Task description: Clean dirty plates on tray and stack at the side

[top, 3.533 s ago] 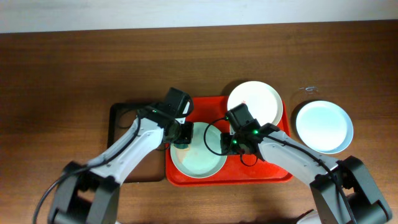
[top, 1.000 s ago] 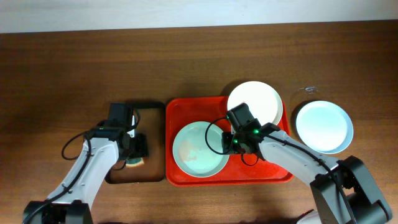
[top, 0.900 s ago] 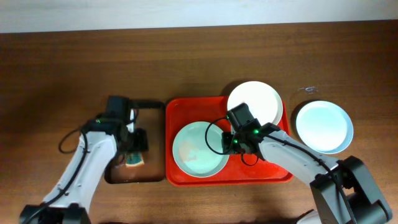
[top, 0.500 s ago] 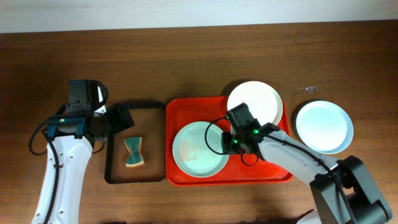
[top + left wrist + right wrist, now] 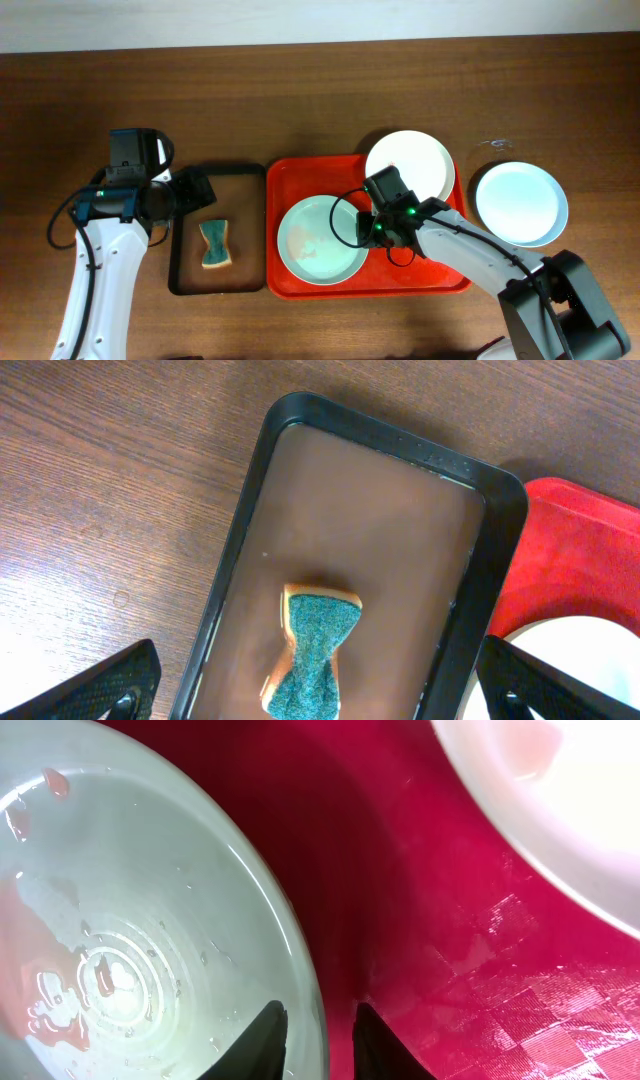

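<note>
The red tray (image 5: 440,280) holds a pale green plate (image 5: 318,240) (image 5: 130,920), wet and streaked pink. A white plate (image 5: 408,165) (image 5: 560,810) with a faint pink smear lies over the tray's far right corner. On the table to the right is a pale blue plate (image 5: 520,203). My right gripper (image 5: 367,232) (image 5: 325,1040) straddles the green plate's right rim. One finger is over the plate, the other over the tray, and the jaws stand slightly apart. My left gripper (image 5: 192,188) (image 5: 318,660) hangs wide open above the sponge and holds nothing.
A blue-green sponge (image 5: 213,245) (image 5: 315,650) lies in the black-rimmed brown tray (image 5: 230,168) (image 5: 400,445), left of the red tray. A faint clear object (image 5: 497,145) sits just beyond the blue plate.
My left arm carried the sponge from the green plate to the brown tray, let it go, and drew back to the left with jaws wide. The right arm has stayed put.
</note>
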You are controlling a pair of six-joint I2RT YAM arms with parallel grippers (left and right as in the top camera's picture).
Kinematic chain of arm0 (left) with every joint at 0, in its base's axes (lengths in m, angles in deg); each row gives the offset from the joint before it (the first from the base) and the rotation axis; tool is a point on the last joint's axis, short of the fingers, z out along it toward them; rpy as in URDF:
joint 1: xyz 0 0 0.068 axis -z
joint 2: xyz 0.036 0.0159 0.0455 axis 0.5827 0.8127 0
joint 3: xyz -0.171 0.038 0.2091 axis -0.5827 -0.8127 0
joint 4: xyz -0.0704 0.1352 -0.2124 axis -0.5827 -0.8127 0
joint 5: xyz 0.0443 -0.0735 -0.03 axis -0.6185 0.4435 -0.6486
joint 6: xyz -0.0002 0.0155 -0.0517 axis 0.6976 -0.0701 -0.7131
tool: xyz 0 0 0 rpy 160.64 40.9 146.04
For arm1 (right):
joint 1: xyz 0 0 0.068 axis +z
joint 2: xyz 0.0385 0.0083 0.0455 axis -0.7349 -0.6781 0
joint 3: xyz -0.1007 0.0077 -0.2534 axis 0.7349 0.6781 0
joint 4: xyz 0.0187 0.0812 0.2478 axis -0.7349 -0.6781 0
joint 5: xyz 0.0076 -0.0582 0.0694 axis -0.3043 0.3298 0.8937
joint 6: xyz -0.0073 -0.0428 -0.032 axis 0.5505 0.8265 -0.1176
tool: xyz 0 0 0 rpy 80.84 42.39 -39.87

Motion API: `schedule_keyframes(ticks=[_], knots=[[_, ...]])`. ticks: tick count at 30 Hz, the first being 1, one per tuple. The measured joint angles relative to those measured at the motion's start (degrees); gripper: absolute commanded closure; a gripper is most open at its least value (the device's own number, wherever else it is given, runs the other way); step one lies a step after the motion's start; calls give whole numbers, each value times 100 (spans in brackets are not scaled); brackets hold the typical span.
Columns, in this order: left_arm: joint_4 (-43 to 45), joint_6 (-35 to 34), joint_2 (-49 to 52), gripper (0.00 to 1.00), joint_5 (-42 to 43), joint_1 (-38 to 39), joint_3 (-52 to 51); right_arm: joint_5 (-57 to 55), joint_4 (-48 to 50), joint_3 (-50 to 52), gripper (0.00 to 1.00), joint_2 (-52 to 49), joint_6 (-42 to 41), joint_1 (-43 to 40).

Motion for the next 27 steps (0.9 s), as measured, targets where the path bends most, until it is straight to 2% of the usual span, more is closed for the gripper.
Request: schedule_keyframes(ticks=[5,10,13,15,18,22,24,25,26,27], knots=[[0,0,0,1,0,0,0,-2,0,0,76,-114,-87,0],[437,-39,-2,1,44,-17,24,-4,2,0,91,-118,-122,0],[601,-63,-2,1,391,-466,28,0,2,0,92,-118,-127,0],[562,-66,-2,1,474,-1187,28,2,4,0,92,-118,-127,0],[498,-66,-2,1,496,-1440,28,2,7,0,92,-118,-127,0],[498,-66,-2,1,516,-1440,28,-20,2,0,78,-118,-125,0],[498,-66,-2,1,516,-1440,28,-24,2,0,46,-118,-131,0],[498,-66,-2,1,516,-1440,28,-13,24,-2,10,-116,-138,0],[498,-66,-2,1,516,-1440,28,-7,42,-37,2,-105,-129,2],[498,-66,-2,1,516,-1440,28,7,52,-83,1,-81,-131,4]])
